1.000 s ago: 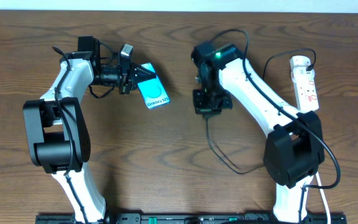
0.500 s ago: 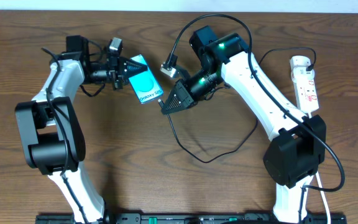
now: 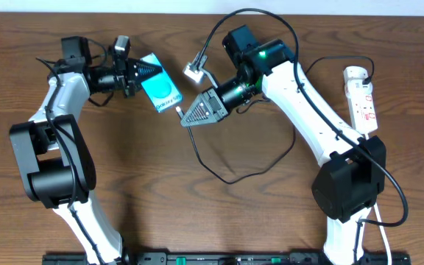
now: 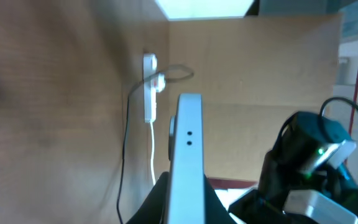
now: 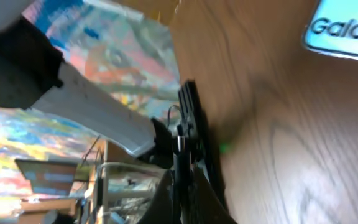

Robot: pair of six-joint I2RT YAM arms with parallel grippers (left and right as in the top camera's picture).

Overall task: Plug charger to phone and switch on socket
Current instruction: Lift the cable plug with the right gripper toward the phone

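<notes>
Phone (image 3: 162,93) is clamped in my left gripper (image 3: 146,76), long axis running down-right, so its lower end faces the right gripper (image 3: 188,116) just beside it. That one is pinched on the charger (image 3: 227,180) plug and is the nearer arm. Left wrist view shows the phone edge-on, which overhead doesn't. Socket (image 3: 362,94) sits far right, well apart.

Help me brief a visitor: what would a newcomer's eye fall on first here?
The turquoise phone stands out, held upper left of centre by the left pincer. Just right of it, the right pincer holds the charger near its edge; the white socket lies far right.
</notes>
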